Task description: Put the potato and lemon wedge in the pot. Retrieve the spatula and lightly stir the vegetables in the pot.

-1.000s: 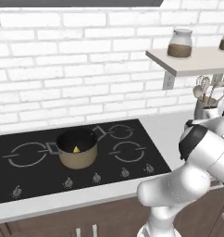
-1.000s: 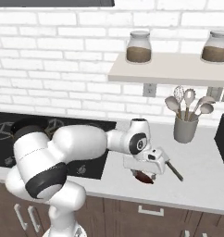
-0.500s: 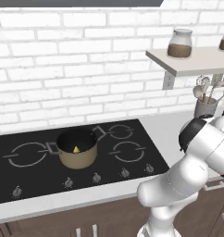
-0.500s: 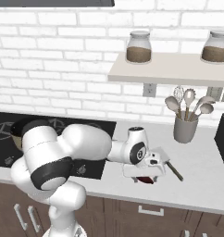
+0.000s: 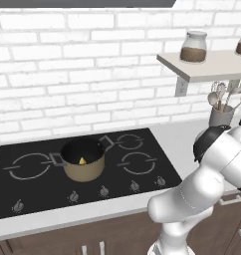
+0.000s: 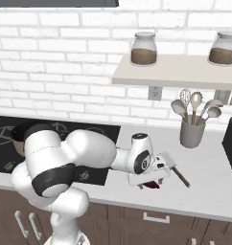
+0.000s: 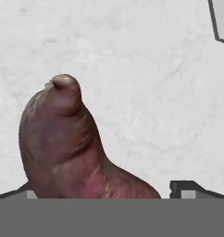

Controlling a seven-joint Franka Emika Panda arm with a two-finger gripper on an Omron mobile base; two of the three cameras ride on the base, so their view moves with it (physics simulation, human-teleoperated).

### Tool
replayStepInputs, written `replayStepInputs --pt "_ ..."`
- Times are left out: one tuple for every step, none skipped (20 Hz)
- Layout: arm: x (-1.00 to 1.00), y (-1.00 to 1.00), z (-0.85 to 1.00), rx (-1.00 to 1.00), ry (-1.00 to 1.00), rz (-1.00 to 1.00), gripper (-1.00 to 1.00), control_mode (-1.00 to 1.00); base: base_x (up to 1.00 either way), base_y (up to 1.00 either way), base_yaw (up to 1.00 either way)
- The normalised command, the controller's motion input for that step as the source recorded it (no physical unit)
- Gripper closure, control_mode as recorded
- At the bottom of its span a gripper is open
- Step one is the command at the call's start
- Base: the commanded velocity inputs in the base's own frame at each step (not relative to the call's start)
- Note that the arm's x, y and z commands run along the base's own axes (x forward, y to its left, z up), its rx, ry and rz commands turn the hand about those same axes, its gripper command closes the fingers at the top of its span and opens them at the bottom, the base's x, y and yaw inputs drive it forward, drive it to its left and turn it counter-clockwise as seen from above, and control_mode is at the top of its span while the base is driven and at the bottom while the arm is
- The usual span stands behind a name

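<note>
My pincer (image 6: 149, 184) is down at the counter (image 6: 209, 184), jaws spread to either side of the potato (image 7: 70, 148), tips low beside it; I judge they straddle it for a grab, and whether they touch I cannot tell. The potato is a lumpy, dull purple-brown tuber, knobbed at one end, lying on pale marbled stone. Just beside lies the spatula (image 6: 178, 173), flat grey blade, dark handle. Well apart on the stove, the squat tan pot (image 5: 83, 160) already has the lemon wedge (image 5: 82, 161) in it.
</note>
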Motion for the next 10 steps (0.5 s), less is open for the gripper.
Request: replayStepInputs --pt "0.00 0.00 -0.15 0.07 0.00 0.21 1.00 -1.00 0.00 0.00 0.00" --pt "0.00 0.00 -0.11 0.08 0.00 0.20 1.00 -1.00 0.00 0.00 0.00" --pt "0.00 0.00 -0.05 0.09 0.00 0.17 1.00 -1.00 0.00 0.00 0.00" --pt "0.00 0.00 0.00 0.11 0.00 0.14 1.00 -1.00 0.00 0.00 0.00" --pt "-0.04 0.00 0.00 0.12 -0.01 0.12 1.00 -1.00 0.00 0.00 0.00" --pt "-0.21 0.00 0.00 0.11 -0.07 0.09 1.00 -1.00 0.00 0.00 0.00" --pt "-0.34 0.01 0.24 0.10 -0.10 0.05 1.00 -1.00 0.00 0.00 0.00" --pt "-0.39 0.14 0.47 0.08 -0.15 0.00 1.00 -1.00 0.00 0.00 0.00" --pt "-0.39 0.25 0.61 0.07 -0.17 0.00 1.00 -1.00 0.00 0.00 0.00" --pt "-0.39 0.45 0.85 0.04 -0.23 0.00 1.00 -1.00 0.00 0.00 0.00"
